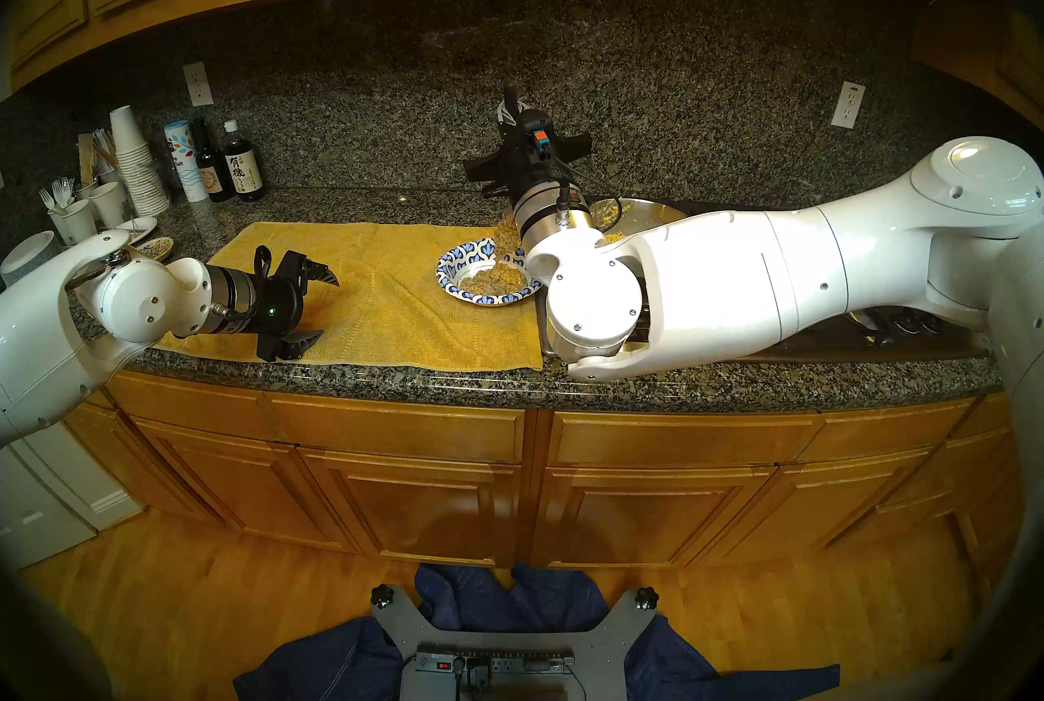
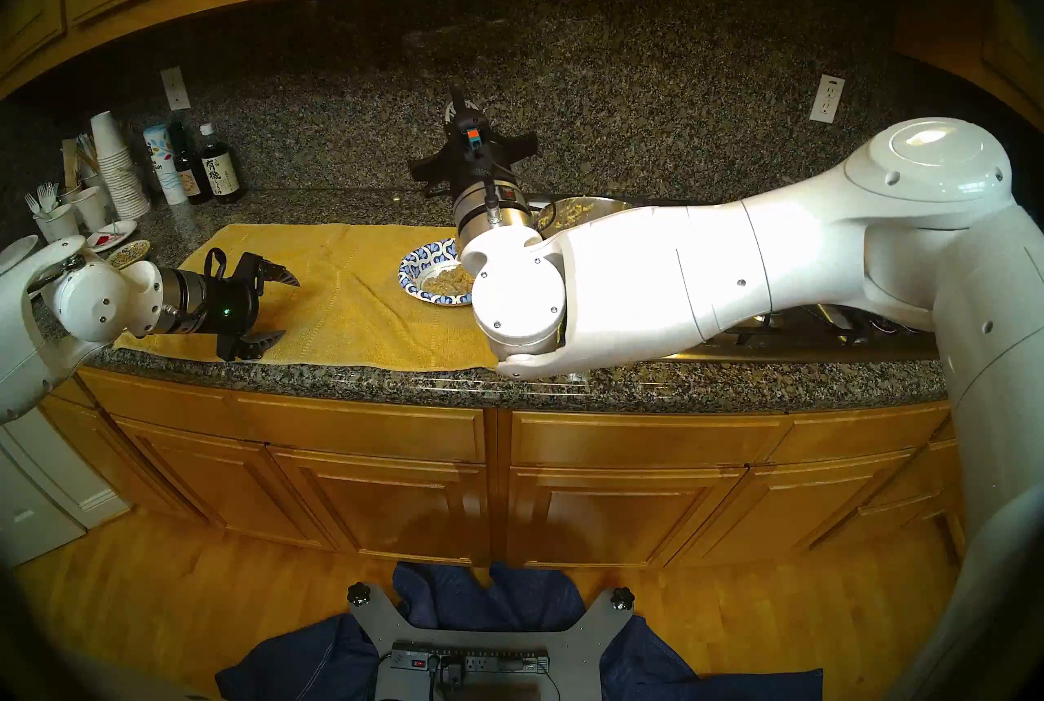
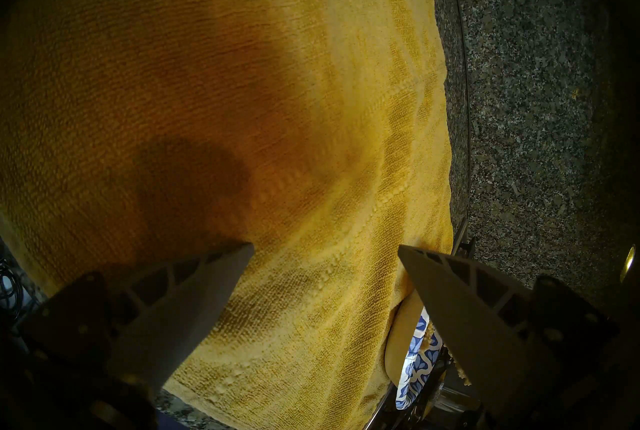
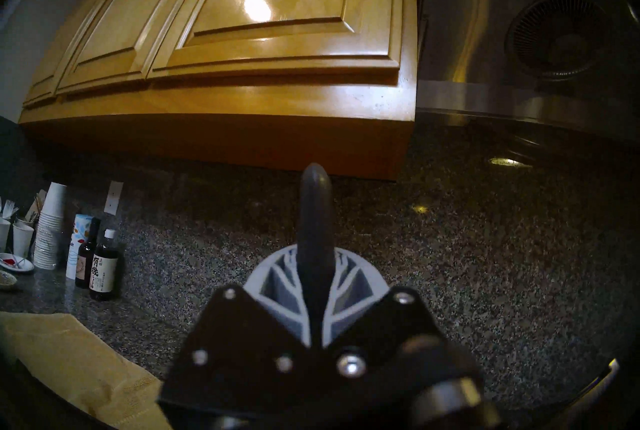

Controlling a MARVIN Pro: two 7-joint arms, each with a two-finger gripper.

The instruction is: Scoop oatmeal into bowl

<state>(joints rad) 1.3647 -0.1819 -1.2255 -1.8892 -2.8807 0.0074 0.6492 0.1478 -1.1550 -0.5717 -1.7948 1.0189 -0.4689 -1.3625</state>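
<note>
Over the blue-and-white paper bowl on the yellow towel, a clump of oatmeal slides down to join the heap inside. The right gripper is clamped on a dark utensil handle; tipping slowly above the centre should avoid spills. The left gripper hangs open, well apart.

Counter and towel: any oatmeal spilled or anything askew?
No spill shows on the towel or counter. A clump of oatmeal hangs above the bowl, over its far-right rim, so some could land outside.
</note>
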